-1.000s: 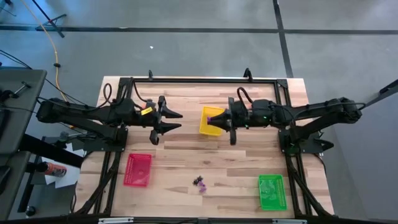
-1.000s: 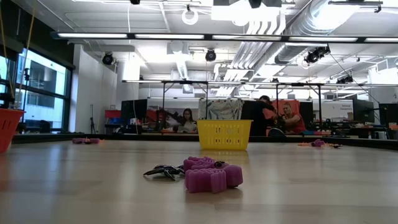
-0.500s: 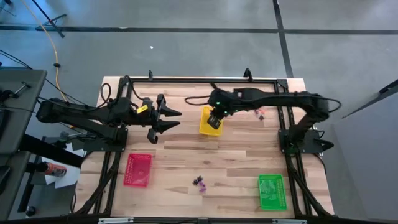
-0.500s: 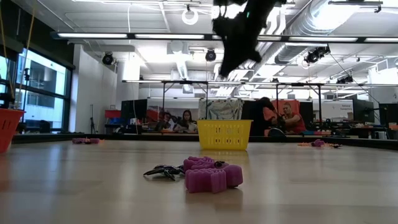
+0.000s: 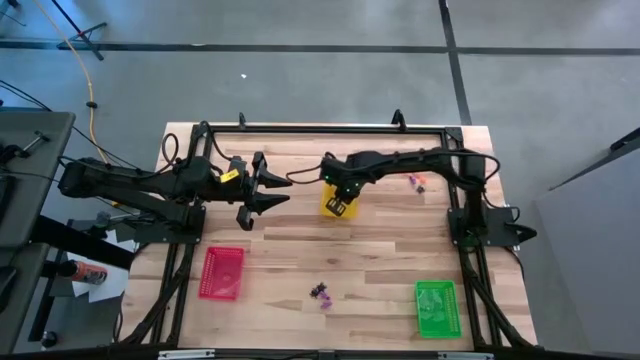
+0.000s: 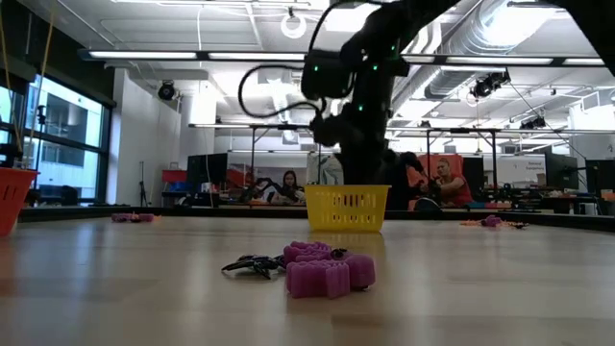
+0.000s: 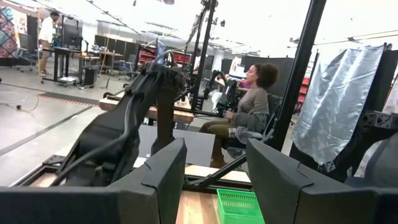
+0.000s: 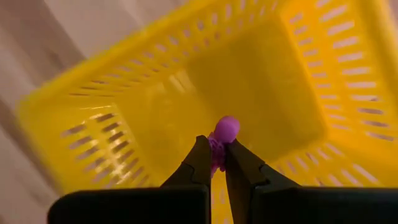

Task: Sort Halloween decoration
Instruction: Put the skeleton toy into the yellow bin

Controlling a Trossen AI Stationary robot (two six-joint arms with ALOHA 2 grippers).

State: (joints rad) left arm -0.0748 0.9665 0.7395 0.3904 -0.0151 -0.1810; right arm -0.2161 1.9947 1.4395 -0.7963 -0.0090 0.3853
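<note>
Above the slotted yellow plastic tray (image 8: 261, 93), the right end effector (image 8: 215, 155) pinches a knobbly purple trinket (image 8: 222, 134). Left end effector (image 5: 268, 194), beside the tray, gapes empty over the planked worktop (image 5: 300, 240).

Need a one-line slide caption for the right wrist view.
Right gripper, shut on a purple trinket, poised above the empty yellow tray.

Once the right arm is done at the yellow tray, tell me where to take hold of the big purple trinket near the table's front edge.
Grip the purple trinket across its knobbly flanks, coming straight down. It lies flat, wider than tall, so only its sides give the fingers purchase. Approach away from the black trinket lying close beside it. The right gripper is shut on a small purple piece over the yellow tray.
</note>
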